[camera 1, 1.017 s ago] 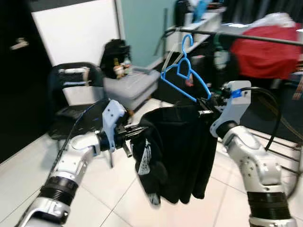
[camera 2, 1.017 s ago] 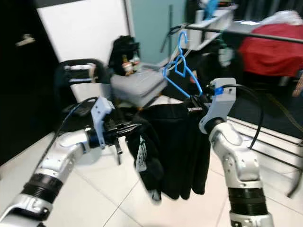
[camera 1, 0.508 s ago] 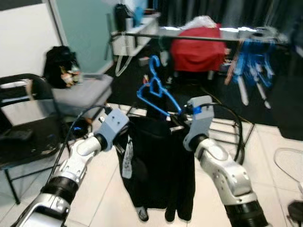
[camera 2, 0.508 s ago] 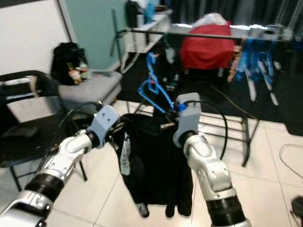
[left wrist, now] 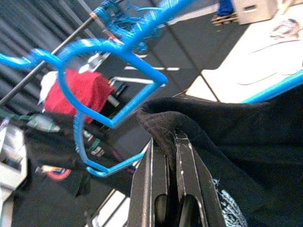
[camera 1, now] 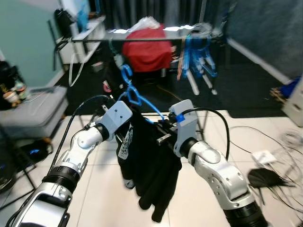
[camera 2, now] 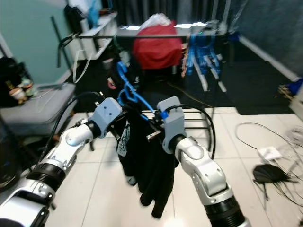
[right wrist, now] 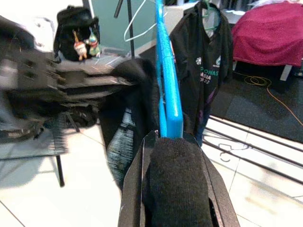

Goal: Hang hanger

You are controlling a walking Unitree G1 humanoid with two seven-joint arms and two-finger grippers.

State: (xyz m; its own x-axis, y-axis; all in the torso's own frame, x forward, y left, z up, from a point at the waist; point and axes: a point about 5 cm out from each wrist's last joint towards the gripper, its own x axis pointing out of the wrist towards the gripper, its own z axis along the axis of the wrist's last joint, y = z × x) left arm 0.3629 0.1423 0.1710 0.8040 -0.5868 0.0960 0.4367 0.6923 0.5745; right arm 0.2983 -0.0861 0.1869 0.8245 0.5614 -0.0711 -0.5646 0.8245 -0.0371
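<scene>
A blue plastic hanger (camera 1: 134, 97) carrying a black garment (camera 1: 150, 172) is held up between my two arms. Its hook (camera 2: 122, 72) points up towards the dark clothes rail (camera 1: 142, 39) at the back. My left gripper (camera 1: 127, 134) is shut on the garment's edge at the hanger's left end; the left wrist view shows the fabric (left wrist: 189, 127) pinched between the fingers (left wrist: 147, 189). My right gripper (camera 1: 162, 137) is shut on the hanger's right arm (right wrist: 168, 94), with black cloth wrapped in the grip.
The rail holds a black T-shirt (right wrist: 204, 71) and several blue hangers (camera 1: 196, 54); a red cloth lies draped behind it. A grey seat (camera 1: 26, 109) stands at the left. Cables and a black object (camera 1: 265, 177) lie on the white tiles at the right.
The camera has swung right, so the rail now lies straight ahead. Both grippers keep hold of the hanger and garment, now closer together.
</scene>
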